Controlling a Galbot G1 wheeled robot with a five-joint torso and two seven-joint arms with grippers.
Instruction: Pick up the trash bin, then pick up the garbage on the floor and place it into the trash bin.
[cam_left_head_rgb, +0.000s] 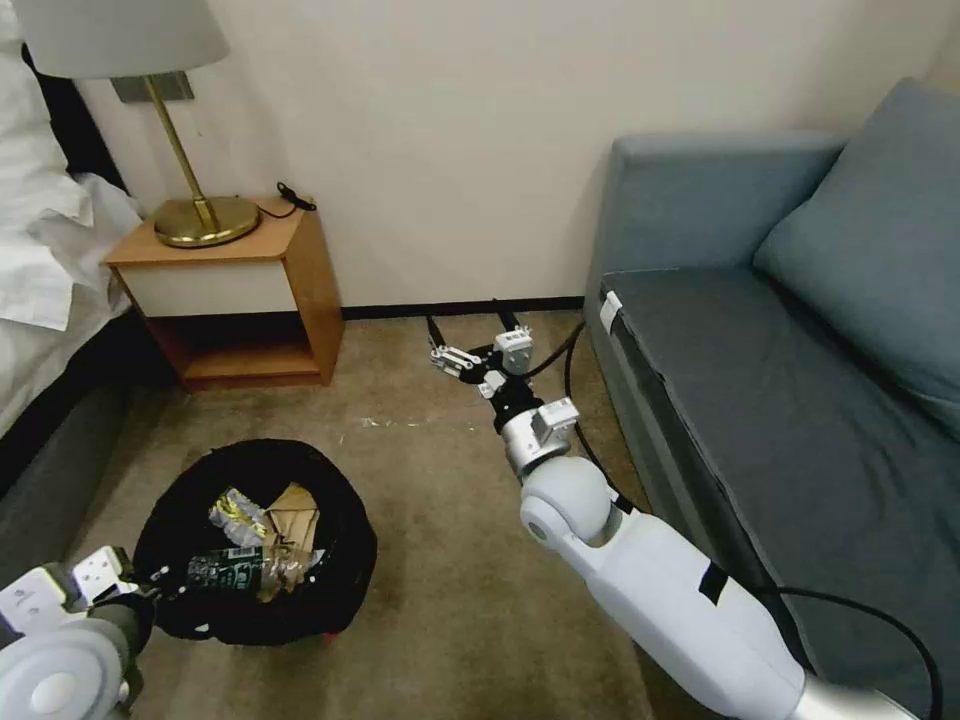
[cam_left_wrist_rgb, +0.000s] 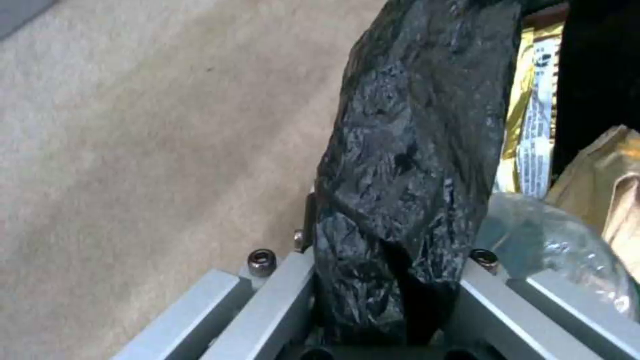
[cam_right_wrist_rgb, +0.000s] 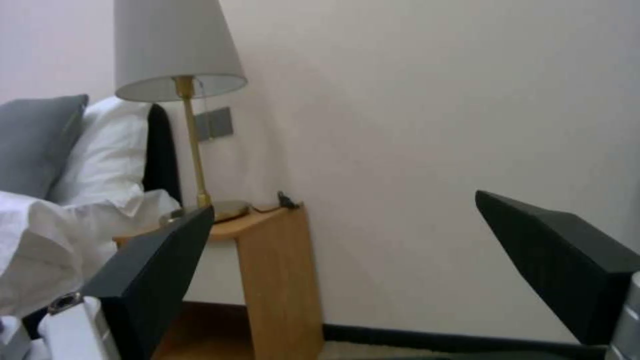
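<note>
The trash bin (cam_left_head_rgb: 335, 585), lined with a crinkly black bag, sits low at the left over the carpet. My left gripper (cam_left_head_rgb: 150, 585) is shut on its near rim; in the left wrist view the bag-covered rim (cam_left_wrist_rgb: 407, 175) is pinched between the jaws of my left gripper (cam_left_wrist_rgb: 387, 285). Garbage lies inside the bin: a yellow-silver wrapper (cam_left_head_rgb: 238, 515) (cam_left_wrist_rgb: 533, 125), crumpled tan paper (cam_left_head_rgb: 292, 522) (cam_left_wrist_rgb: 613, 175) and a clear green-labelled bottle (cam_left_head_rgb: 225, 568) (cam_left_wrist_rgb: 553, 240). My right gripper (cam_left_head_rgb: 470, 325) (cam_right_wrist_rgb: 347, 240) is stretched out above the carpet towards the wall, open and empty.
A wooden nightstand (cam_left_head_rgb: 240, 290) with a brass lamp (cam_left_head_rgb: 205, 215) stands against the wall at the back left, beside the bed (cam_left_head_rgb: 40, 280). A grey-blue sofa (cam_left_head_rgb: 800, 400) fills the right side. Clear, shiny plastic litter lies on the carpet (cam_left_head_rgb: 450, 600) between the bin and the sofa, towards the wall.
</note>
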